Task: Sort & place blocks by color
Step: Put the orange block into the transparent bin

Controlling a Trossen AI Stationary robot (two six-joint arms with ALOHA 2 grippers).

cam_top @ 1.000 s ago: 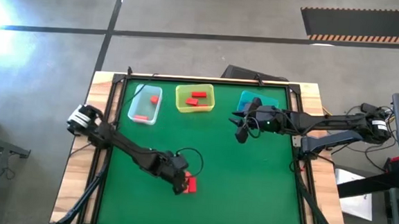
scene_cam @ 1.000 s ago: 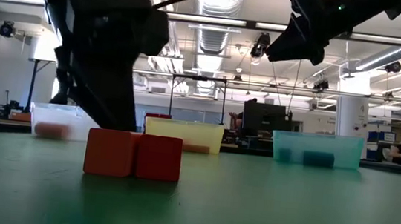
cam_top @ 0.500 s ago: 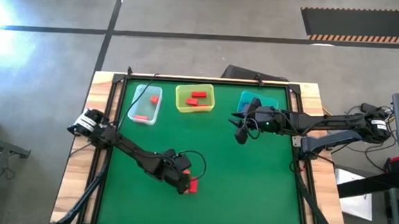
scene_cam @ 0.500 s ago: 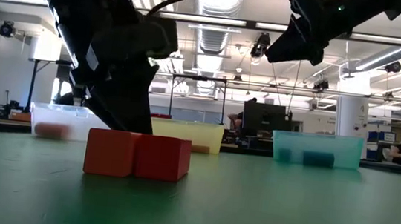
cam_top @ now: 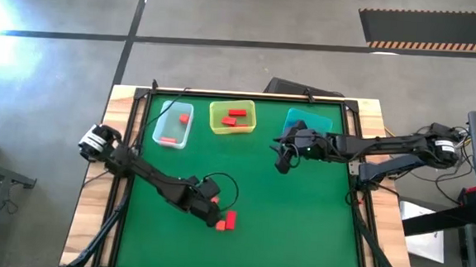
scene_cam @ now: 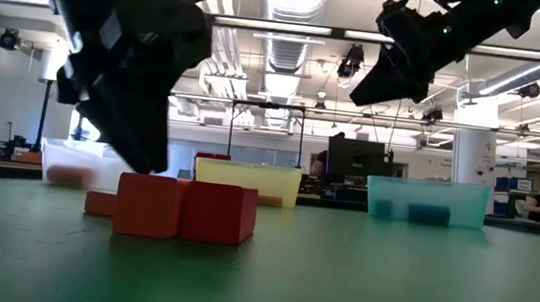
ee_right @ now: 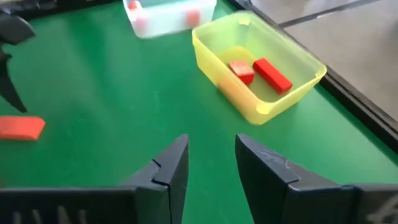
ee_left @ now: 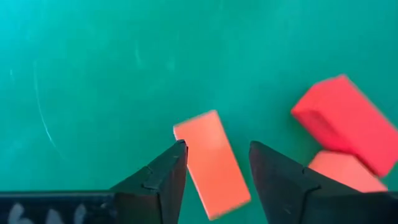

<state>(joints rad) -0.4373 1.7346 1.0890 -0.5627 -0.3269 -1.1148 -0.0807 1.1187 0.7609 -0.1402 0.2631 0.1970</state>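
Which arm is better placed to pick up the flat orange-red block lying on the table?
The left. Its open end effector already straddles the orange-red block, while the right end effector hovers empty near the teal bin.

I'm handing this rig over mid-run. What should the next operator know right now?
Left tool: open, low over a flat orange-red bar lying on the green table, not gripping it.
Right tool: open, empty, hanging above the table near the teal translucent bin.
Done: red and orange-red blocks sit in the clear bin and the yellow bin.
Left: the bar plus two touching red blocks beside it need binning.
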